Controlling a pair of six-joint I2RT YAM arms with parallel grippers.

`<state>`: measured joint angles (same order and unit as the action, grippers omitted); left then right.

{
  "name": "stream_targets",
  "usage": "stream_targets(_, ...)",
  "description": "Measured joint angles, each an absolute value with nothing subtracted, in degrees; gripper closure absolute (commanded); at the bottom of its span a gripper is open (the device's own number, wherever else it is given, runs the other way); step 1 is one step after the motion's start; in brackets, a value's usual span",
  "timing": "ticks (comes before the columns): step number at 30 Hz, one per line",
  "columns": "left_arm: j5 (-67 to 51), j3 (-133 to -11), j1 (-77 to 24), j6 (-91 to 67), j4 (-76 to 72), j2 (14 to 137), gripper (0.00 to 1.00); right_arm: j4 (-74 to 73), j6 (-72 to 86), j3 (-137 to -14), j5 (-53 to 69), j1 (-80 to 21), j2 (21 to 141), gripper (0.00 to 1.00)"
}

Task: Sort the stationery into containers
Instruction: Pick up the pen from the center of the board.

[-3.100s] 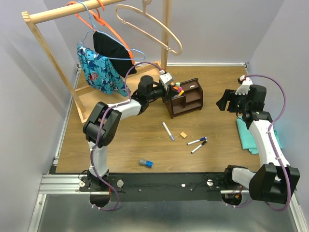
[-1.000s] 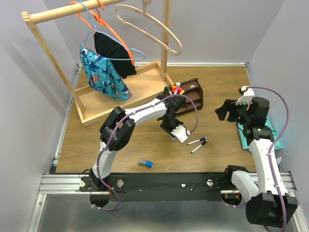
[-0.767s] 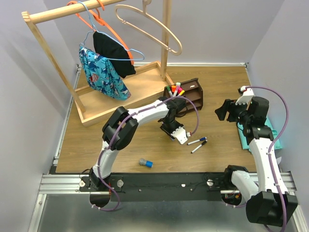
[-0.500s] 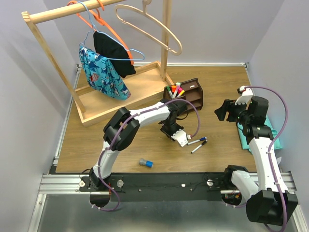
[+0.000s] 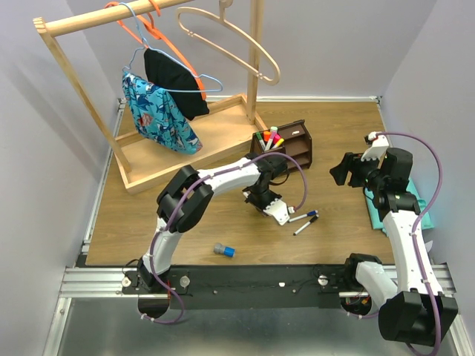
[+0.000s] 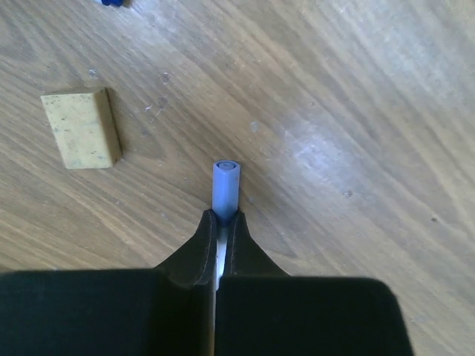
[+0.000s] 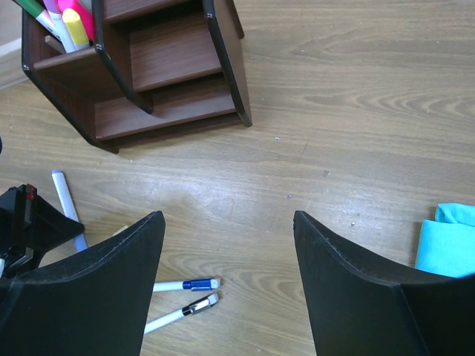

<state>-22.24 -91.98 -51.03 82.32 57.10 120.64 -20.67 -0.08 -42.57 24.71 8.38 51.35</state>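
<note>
Left wrist view: a marker [image 6: 226, 185] is clamped by the left gripper [image 6: 220, 224] beside a cube [image 6: 82, 137]; right gripper [image 7: 226, 222] is held apart

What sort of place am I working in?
Likely a lab test cell: plain grey walls box in the table, the arms mount on an aluminium rail, and a clothes rack stands as a prop.
</note>
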Motion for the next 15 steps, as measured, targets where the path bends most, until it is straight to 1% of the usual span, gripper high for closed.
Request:
stream_targets(4, -24.0, -93.3, -51.1, 80.0, 61.4, 120.2, 1.00, -20.7, -0.1, -42.6, 24.7, 8.4, 51.4, 0.22)
stream_targets(9, -29.3, -102.5, -51.1, 75.3, 68.4, 117.4, 1.00, -20.7, 0.0, -42.6, 24.6, 8.4, 51.1, 0.22)
stream_targets(11, -32.3, -107.7, -50.9, 72.1, 68.8, 114.6, 1.00, -20.7, 0.4, -42.6, 24.6, 8.4, 50.8, 0.22)
stream_targets(15, -37.1, -110.1, -50.1, 64.3, 64.4, 110.4, 1.00, -20.7, 0.7, -42.6, 24.5, 8.4, 50.3, 0.22)
